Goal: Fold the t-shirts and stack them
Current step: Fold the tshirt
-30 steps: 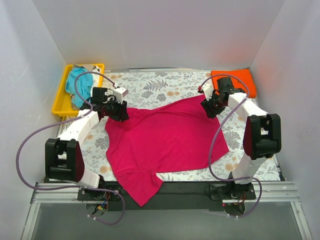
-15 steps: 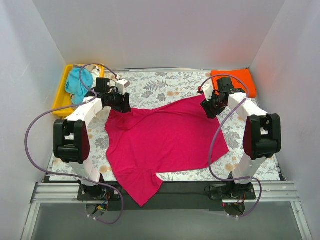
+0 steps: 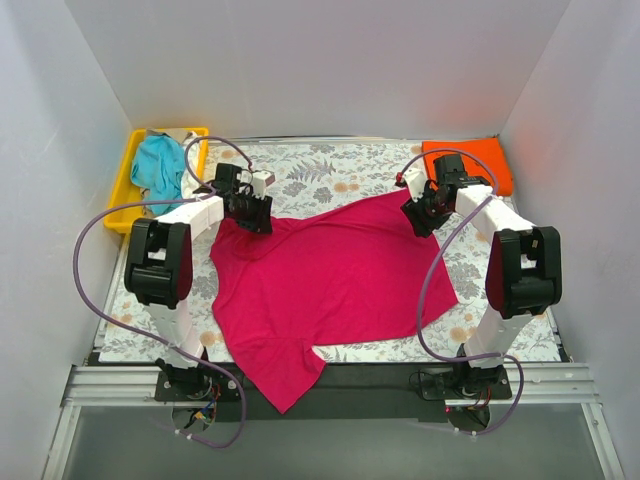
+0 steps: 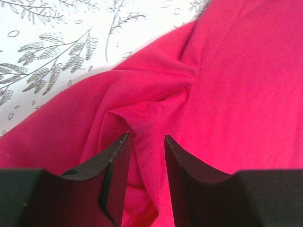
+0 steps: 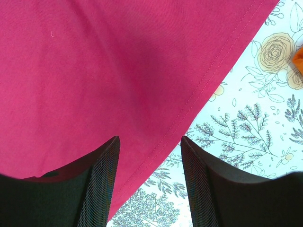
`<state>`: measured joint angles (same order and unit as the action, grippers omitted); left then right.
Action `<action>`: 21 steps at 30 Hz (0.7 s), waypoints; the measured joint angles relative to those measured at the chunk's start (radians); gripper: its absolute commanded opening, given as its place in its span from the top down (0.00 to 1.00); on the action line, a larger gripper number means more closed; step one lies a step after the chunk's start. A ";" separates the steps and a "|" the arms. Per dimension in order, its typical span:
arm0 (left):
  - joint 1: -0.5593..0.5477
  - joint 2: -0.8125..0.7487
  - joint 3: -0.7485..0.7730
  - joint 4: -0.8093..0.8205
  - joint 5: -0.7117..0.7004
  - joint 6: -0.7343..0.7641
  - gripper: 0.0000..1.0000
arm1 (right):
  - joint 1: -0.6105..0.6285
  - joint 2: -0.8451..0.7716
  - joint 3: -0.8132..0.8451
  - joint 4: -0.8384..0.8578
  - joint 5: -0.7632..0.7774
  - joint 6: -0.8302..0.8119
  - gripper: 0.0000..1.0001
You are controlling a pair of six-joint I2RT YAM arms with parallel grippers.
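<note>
A magenta-pink t-shirt (image 3: 330, 275) lies spread over the flowered table, its bottom edge hanging over the near black rail. My left gripper (image 3: 257, 216) is low at the shirt's back left corner. In the left wrist view (image 4: 147, 136) its jaws stand a little apart, with a bunched seam fold of the shirt (image 4: 142, 116) between the tips. My right gripper (image 3: 416, 214) is at the back right corner. It is open in the right wrist view (image 5: 149, 138), straddling the shirt's hem (image 5: 199, 90). A folded orange shirt (image 3: 470, 165) lies at the back right. A teal shirt (image 3: 157, 166) and a bit of white cloth (image 3: 189, 135) lie in the tray.
The yellow tray (image 3: 119, 196) stands at the back left, beside the left arm. White walls close in the table on three sides. Purple cables loop from both arms. Flowered cloth (image 5: 246, 123) shows bare to the right of the hem.
My left arm has swung in toward the middle and its gripper has shifted a little right and down toward the shirt's back left corner. The right arm and the shirt have not moved.
</note>
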<state>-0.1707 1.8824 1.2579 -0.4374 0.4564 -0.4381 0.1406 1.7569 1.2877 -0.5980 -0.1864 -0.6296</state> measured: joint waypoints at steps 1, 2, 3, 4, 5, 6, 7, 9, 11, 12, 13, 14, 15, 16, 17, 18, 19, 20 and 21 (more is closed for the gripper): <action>-0.002 0.003 0.000 0.003 -0.008 -0.004 0.66 | 0.000 0.000 0.000 0.000 0.000 0.000 0.48; -0.003 0.006 0.000 0.006 -0.017 -0.006 0.66 | 0.000 0.000 0.000 0.000 0.000 -0.001 0.48; -0.005 0.009 0.000 0.010 -0.027 -0.009 0.65 | 0.000 0.000 0.000 0.000 0.000 -0.001 0.48; -0.006 0.011 0.000 0.012 -0.035 -0.012 0.65 | 0.000 0.000 0.000 0.000 0.000 -0.001 0.48; -0.007 0.014 0.001 0.014 -0.043 -0.015 0.66 | 0.000 0.000 0.000 0.000 0.000 -0.001 0.48; -0.009 0.017 0.001 0.016 -0.050 -0.016 0.67 | 0.000 0.000 0.000 0.000 0.000 -0.001 0.49; -0.011 0.021 0.002 0.017 -0.052 -0.018 0.69 | 0.000 0.000 0.000 0.000 0.000 -0.002 0.48; -0.014 0.028 0.006 0.019 -0.052 -0.023 0.76 | 0.000 0.000 0.000 0.000 0.000 -0.002 0.49; -0.017 0.030 0.008 0.019 -0.040 -0.031 0.80 | 0.000 0.000 0.000 0.000 0.000 -0.002 0.48; -0.018 0.030 0.010 0.019 -0.030 -0.036 0.87 | 0.000 0.000 0.000 0.000 0.000 -0.002 0.49; -0.019 0.030 0.012 0.019 -0.023 -0.039 0.91 | 0.000 0.000 0.000 0.000 0.000 -0.002 0.49; -0.019 0.030 0.016 0.019 -0.018 -0.047 0.95 | 0.000 0.000 0.000 0.000 0.000 -0.003 0.49; -0.019 0.030 0.022 0.018 -0.015 -0.056 1.00 | 0.000 0.001 0.000 0.000 0.000 -0.003 0.49; -0.019 0.030 0.031 0.017 -0.016 -0.062 1.00 | 0.000 0.002 0.000 0.000 0.000 -0.003 0.50; -0.020 0.030 0.040 0.017 -0.017 -0.063 1.00 | 0.000 0.004 0.000 0.000 0.000 -0.003 0.50; -0.020 0.031 0.056 0.015 -0.024 -0.066 1.00 | 0.000 0.006 0.000 0.000 0.000 -0.003 0.50; -0.020 0.034 0.073 0.013 -0.032 -0.068 1.00 | 0.000 0.008 0.000 0.000 0.000 -0.003 0.50; -0.021 0.040 0.098 0.012 -0.045 -0.069 1.00 | 0.000 0.011 0.000 0.000 0.000 -0.002 0.50; -0.021 0.049 0.130 0.011 -0.058 -0.069 1.00 | 0.000 0.013 0.000 0.000 0.000 -0.002 0.50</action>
<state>-0.1913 1.9316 1.3876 -0.4259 0.3985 -0.5068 0.1406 1.7699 1.2877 -0.5980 -0.1864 -0.6319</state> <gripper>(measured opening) 0.017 0.503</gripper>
